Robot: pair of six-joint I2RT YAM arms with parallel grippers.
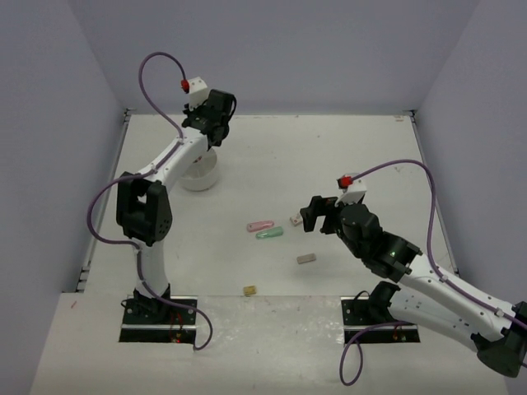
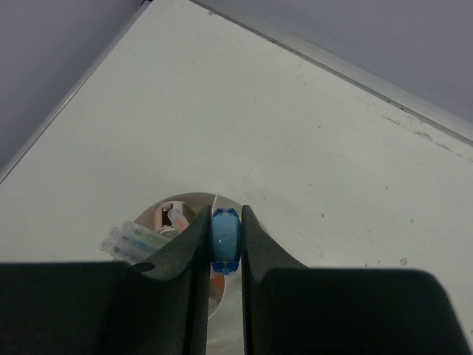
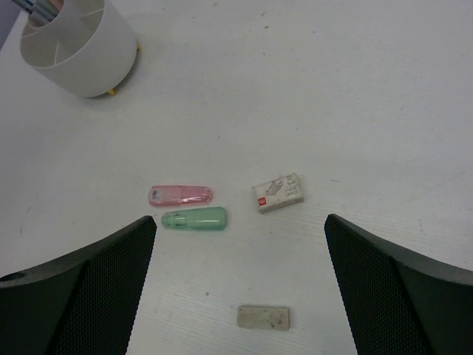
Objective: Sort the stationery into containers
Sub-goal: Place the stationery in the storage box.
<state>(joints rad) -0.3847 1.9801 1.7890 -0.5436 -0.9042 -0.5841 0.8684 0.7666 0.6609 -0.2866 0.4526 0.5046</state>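
Your left gripper (image 2: 225, 216) is closed on a blue clip-like piece (image 2: 225, 240), glossy, rounded and translucent, held above the white tub (image 1: 200, 177) so that release should drop it inside; which compartment cannot be told. Pens (image 2: 133, 240) stand in the tub. Your right gripper (image 3: 240, 222) is spread wide and empty over the pink piece (image 3: 181, 195), green piece (image 3: 194, 219), labelled eraser (image 3: 278, 194) and beige eraser (image 3: 263, 317), apparently staged for picking.
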